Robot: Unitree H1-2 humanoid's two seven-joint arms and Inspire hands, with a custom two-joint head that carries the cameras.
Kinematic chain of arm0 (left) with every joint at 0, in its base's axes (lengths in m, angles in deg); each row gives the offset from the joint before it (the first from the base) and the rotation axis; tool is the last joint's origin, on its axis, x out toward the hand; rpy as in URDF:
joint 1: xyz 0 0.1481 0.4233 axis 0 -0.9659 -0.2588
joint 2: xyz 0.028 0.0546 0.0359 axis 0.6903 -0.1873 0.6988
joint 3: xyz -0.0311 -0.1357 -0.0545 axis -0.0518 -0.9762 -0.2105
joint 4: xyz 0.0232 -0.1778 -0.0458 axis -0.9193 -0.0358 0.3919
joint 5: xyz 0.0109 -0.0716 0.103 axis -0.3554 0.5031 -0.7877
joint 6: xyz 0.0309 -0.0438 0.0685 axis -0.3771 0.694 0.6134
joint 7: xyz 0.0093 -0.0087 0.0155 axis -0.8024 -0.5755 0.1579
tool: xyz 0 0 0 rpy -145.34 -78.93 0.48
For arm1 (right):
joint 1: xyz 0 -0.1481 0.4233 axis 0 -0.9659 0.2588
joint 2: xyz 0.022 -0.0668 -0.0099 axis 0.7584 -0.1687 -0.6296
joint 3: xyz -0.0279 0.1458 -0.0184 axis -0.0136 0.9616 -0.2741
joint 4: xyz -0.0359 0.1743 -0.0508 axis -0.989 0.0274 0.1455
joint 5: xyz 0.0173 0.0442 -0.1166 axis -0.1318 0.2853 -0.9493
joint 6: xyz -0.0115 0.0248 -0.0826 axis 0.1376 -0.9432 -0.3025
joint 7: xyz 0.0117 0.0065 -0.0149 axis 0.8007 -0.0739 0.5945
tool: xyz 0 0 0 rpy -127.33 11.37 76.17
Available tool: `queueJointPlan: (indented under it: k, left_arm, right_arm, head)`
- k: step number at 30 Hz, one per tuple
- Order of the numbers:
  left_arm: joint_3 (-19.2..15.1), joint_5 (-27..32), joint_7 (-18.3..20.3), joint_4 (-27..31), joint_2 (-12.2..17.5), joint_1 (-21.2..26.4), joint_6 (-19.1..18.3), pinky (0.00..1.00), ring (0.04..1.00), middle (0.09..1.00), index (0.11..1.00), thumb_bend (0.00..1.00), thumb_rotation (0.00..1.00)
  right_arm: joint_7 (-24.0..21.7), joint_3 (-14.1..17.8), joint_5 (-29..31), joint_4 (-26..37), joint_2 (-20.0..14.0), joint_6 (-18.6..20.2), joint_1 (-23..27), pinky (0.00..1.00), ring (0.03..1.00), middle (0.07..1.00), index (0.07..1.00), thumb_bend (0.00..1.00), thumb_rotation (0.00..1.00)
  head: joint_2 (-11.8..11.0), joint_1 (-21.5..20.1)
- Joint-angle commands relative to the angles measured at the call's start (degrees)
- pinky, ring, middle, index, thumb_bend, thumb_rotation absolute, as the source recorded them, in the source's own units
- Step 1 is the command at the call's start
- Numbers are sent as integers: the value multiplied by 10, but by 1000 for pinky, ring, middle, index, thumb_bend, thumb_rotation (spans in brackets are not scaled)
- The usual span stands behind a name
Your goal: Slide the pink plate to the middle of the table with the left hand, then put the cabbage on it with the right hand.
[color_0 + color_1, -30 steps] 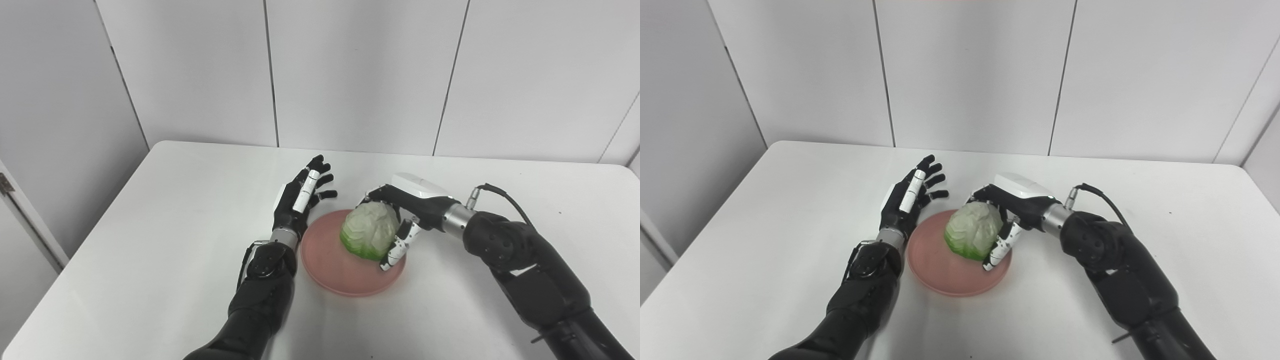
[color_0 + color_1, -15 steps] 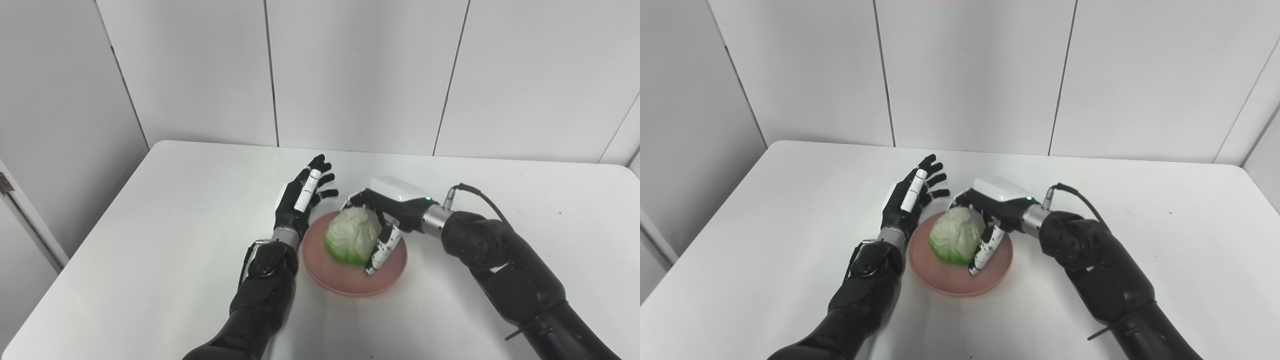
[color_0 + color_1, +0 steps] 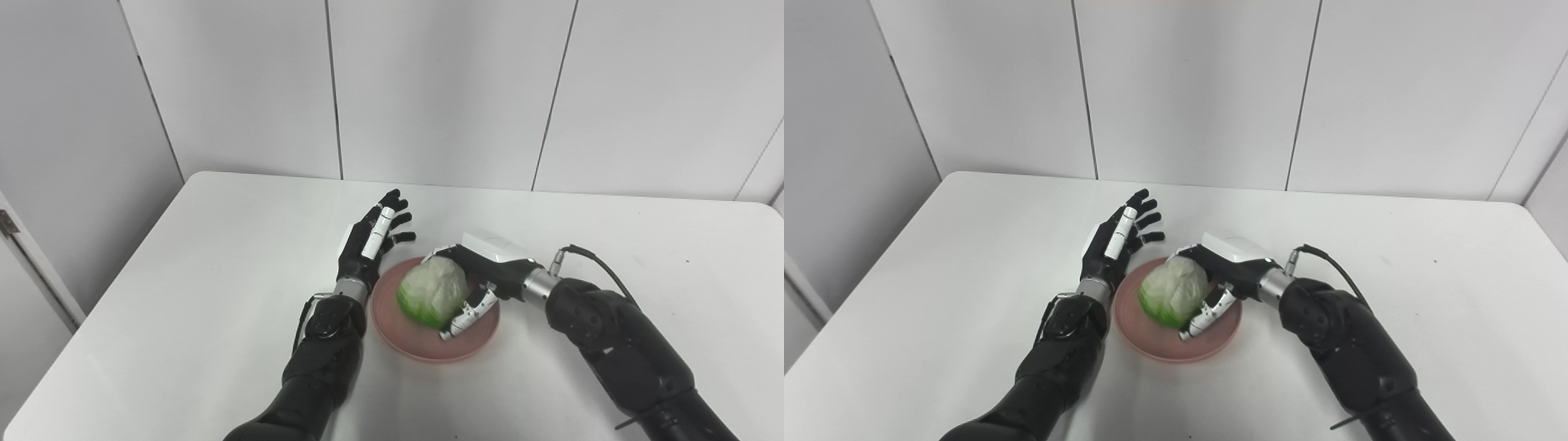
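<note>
Now cabbage (image 3: 430, 292) on pink plate (image 3: 422, 343), right hand (image 3: 484, 275) cupping it

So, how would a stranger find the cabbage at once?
Look near the middle of the white table, at the pink plate. On it sits the cabbage, gripped by the right hand: the only green, leafy ball here.
</note>
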Motion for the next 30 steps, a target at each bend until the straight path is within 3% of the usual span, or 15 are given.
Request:
queueJointPlan:
  k: [1, 7, 14, 19, 20, 24, 27, 30]
  left_arm:
    - [2, 2, 9, -50, -13, -66, 1, 658, 824, 856, 839, 848, 741]
    - [2, 1, 9, -53, -13, -64, 0, 650, 823, 863, 853, 843, 756]
    - [2, 1, 7, -41, -11, -67, -7, 653, 837, 851, 845, 877, 760]
    - [-4, 4, 0, -27, -7, -68, -16, 660, 841, 870, 845, 877, 770]
    - [-5, 5, -2, -25, -6, -69, -18, 662, 839, 866, 842, 884, 768]
    - [-17, 5, -29, -9, -7, -68, -5, 664, 834, 857, 826, 866, 758]
    - [-9, -26, -77, 3, -6, -67, 18, 712, 862, 875, 845, 873, 795]
    - [0, -57, -131, 17, -7, -66, 38, 789, 885, 891, 856, 885, 818]
  right_arm:
    - [26, 23, 25, 16, 7, -9, 29, 991, 993, 987, 959, 1000, 685]
    - [52, 44, 37, 17, 6, -32, 27, 1000, 1000, 1000, 1000, 1000, 772]
    - [81, 57, 44, 10, -1, -59, 21, 1000, 1000, 1000, 1000, 1000, 777]
    - [145, 76, 42, -17, 9, -93, 4, 1000, 1000, 998, 1000, 1000, 893]
    - [155, 80, 47, -23, 12, -99, 2, 957, 986, 988, 1000, 1000, 941]
    - [187, 172, 175, -43, 78, -61, -30, 910, 936, 935, 973, 1000, 997]
    - [200, 239, 267, -60, 126, -11, -50, 982, 936, 929, 967, 988, 1000]
    - [222, 311, 361, -91, 169, 21, -59, 963, 909, 921, 951, 946, 1000]
  head:
    - [-2, 0]
    - [-2, -3]
    - [1, -6]
    - [2, -14]
    - [2, -14]
    - [2, -20]
    - [3, -26]
    - [4, -31]
